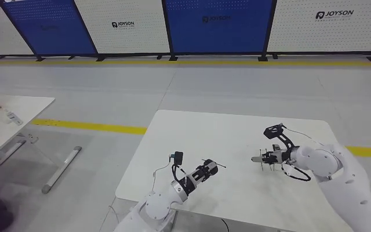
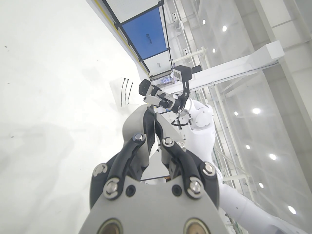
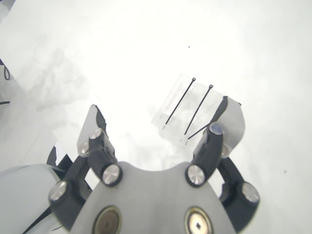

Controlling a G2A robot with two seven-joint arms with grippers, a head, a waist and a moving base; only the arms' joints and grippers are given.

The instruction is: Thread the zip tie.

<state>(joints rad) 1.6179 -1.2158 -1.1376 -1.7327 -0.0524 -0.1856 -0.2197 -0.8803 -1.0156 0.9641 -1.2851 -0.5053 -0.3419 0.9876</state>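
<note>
My left gripper (image 1: pixel 207 170) hovers over the near-left part of the white table (image 1: pixel 232 133), shut on a thin black zip tie (image 1: pixel 219 166) that sticks out past its fingertips. In the left wrist view the two pads (image 2: pixel 148 125) are pressed together. My right gripper (image 3: pixel 160 112) is open, well above a clear plastic sheet (image 3: pixel 175 93) that carries three black zip ties (image 3: pixel 180 101) side by side. One of its fingers (image 3: pixel 223 107) covers part of the third tie. The top view shows this gripper (image 1: pixel 259 158) at the table's right.
The left wrist view shows the right gripper (image 2: pixel 145 93) farther off, beside the sheet of spare ties (image 2: pixel 125 91). The table's centre and far side are bare white surface. A second white table (image 1: pixel 17 113) stands off to the left, across a floor gap.
</note>
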